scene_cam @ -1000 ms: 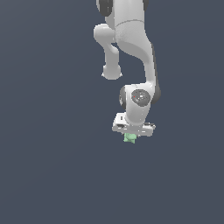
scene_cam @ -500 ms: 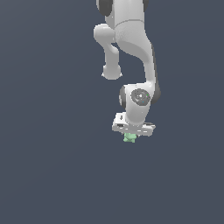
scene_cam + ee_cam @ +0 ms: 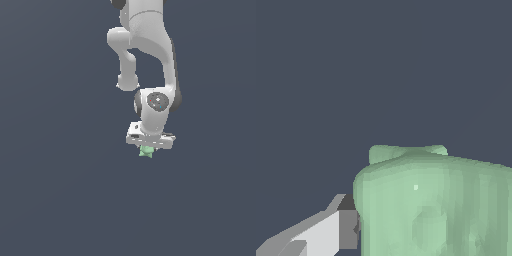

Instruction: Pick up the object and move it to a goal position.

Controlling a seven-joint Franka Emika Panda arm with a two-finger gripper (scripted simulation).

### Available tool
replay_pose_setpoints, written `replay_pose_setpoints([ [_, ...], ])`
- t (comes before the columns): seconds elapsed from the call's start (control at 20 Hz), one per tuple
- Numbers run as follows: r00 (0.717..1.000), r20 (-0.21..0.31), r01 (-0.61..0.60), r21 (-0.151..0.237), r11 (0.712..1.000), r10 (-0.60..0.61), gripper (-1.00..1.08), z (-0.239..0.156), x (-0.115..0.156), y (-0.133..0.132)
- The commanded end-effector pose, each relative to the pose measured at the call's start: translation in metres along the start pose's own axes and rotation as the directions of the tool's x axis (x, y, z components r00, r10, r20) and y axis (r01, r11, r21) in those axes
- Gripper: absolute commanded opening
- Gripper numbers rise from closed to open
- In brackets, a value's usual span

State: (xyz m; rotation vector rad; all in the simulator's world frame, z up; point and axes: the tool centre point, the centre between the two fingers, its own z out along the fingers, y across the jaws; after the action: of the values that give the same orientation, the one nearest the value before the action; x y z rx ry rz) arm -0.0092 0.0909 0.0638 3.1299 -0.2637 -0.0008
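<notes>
The object (image 3: pixel 146 152) is a small pale green lump poking out just below the white hand of my arm in the exterior view. My gripper (image 3: pixel 146 150) is shut on it; the fingers are mostly hidden behind the hand. In the wrist view the object (image 3: pixel 436 205) fills much of the picture, lumpy and light green, with one grey and white finger (image 3: pixel 338 227) pressed against its side. The other finger is out of that picture.
A plain dark grey-blue surface (image 3: pixel 60 190) lies all around the arm. No other objects or edges show in either view.
</notes>
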Motion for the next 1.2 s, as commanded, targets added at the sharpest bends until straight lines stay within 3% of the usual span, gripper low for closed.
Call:
replay_pose_setpoints([
  [0.0, 1.000, -0.001, 0.000, 0.000, 1.000, 0.000, -1.00, -0.010, -0.008, 0.006],
  [0.7, 1.000, 0.000, 0.000, 0.001, 1.000, 0.000, -1.00, -0.091, -0.067, 0.052],
  [1.15, 1.000, 0.000, 0.001, 0.001, 1.000, -0.001, -1.00, -0.124, -0.089, 0.069],
])
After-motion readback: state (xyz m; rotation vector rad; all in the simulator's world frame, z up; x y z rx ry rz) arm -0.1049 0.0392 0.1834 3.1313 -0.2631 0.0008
